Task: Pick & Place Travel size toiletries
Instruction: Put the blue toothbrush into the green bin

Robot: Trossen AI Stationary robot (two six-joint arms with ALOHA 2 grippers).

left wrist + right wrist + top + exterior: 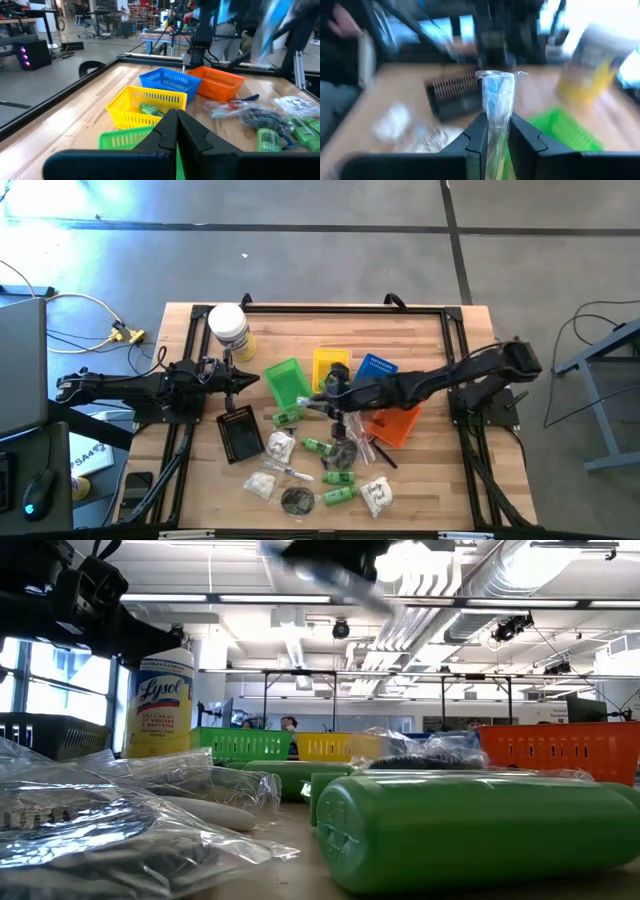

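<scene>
Clear-wrapped stick (497,100) pinched upright between right gripper (497,134) jaws (left gripper (177,131) jaws closed, empty).

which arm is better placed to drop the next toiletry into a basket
The right. Its pincer is shut on a clear-wrapped thin stick above the table's middle, near the yellow plastic basket. The left pincer is shut and empty, by the green basket.

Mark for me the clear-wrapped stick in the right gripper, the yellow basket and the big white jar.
Clear-wrapped thin stick (497,102), right wrist view, wrapper above the fingers.
Yellow plastic mesh basket (131,109), left wrist view, near wall.
Big white jar with yellow label (229,328), high view, lid.
</scene>
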